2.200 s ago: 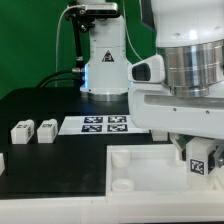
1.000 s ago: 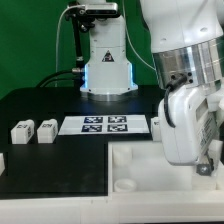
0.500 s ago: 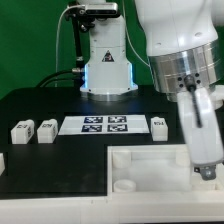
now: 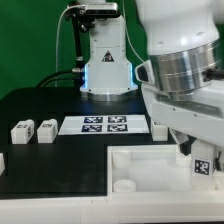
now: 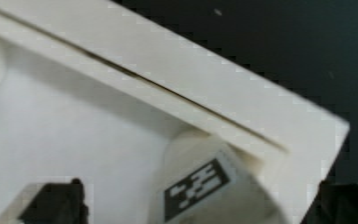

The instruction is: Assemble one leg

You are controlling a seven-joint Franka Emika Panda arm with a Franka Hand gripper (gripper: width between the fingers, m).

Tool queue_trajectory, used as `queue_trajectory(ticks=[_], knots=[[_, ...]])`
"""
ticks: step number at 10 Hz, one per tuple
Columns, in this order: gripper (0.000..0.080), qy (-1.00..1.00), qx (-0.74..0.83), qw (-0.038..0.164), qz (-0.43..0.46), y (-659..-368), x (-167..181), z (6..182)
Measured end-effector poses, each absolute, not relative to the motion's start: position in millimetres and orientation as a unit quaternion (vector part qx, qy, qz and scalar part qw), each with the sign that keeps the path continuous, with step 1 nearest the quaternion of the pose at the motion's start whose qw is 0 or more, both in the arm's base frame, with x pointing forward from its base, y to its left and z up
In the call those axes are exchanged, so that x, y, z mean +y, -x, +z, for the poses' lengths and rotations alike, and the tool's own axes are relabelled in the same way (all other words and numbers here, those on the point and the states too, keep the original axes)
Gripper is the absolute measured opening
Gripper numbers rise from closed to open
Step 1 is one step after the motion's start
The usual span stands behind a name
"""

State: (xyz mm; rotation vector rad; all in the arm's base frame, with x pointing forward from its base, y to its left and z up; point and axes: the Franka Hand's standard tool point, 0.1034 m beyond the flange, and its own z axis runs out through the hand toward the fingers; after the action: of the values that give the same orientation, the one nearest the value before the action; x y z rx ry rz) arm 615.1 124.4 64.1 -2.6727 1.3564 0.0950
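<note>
Robot claw (image 4: 197,160), grip state unclear, holds over a small chunky white plastic tagged leg (image 4: 202,166) at the large white square panel's (image 4: 140,165) three o'clock edge; keep it upright, turning gently.

I can read no words or numbers: only a triangular warning sign on the robot base (image 4: 107,59) at upper centre, and black-and-white tags on the marker board (image 4: 105,124).

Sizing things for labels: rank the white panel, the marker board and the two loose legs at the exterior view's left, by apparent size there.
1. White panel, partly hidden by the arm.
2. Marker board.
3. The two loose legs look alike; no ranking between them.
</note>
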Motion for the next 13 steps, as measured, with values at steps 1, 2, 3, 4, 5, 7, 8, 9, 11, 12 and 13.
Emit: queue_trajectory(ticks=[1,2,3,4,5,7,8,9,11,12,13], knots=[[0.0649,0.919,0.389,0.064,0.021,-615.9,128.0,65.3],[0.0649,0.927,0.370,0.064,0.017,-615.5,128.0,64.1],[0.0626,0.921,0.384,0.065,0.019,-615.5,127.9,63.9],[0.0626,0.915,0.397,0.065,0.020,-615.4,128.1,63.8],[0.0421,0.915,0.399,0.065,0.020,-615.3,128.1,63.6],[0.0291,0.869,0.491,0.063,0.029,-614.0,129.2,62.6],[0.0291,0.855,0.514,0.062,0.031,-614.0,129.8,62.5],[0.0291,0.827,0.558,0.063,0.036,-613.9,131.2,62.6],[0.0291,0.759,0.646,0.068,0.043,-621.6,133.7,62.4],[0.0291,0.724,0.685,0.069,0.050,-624.9,135.7,61.9],[0.0291,0.689,0.719,0.068,0.052,-627.3,135.7,62.5]])
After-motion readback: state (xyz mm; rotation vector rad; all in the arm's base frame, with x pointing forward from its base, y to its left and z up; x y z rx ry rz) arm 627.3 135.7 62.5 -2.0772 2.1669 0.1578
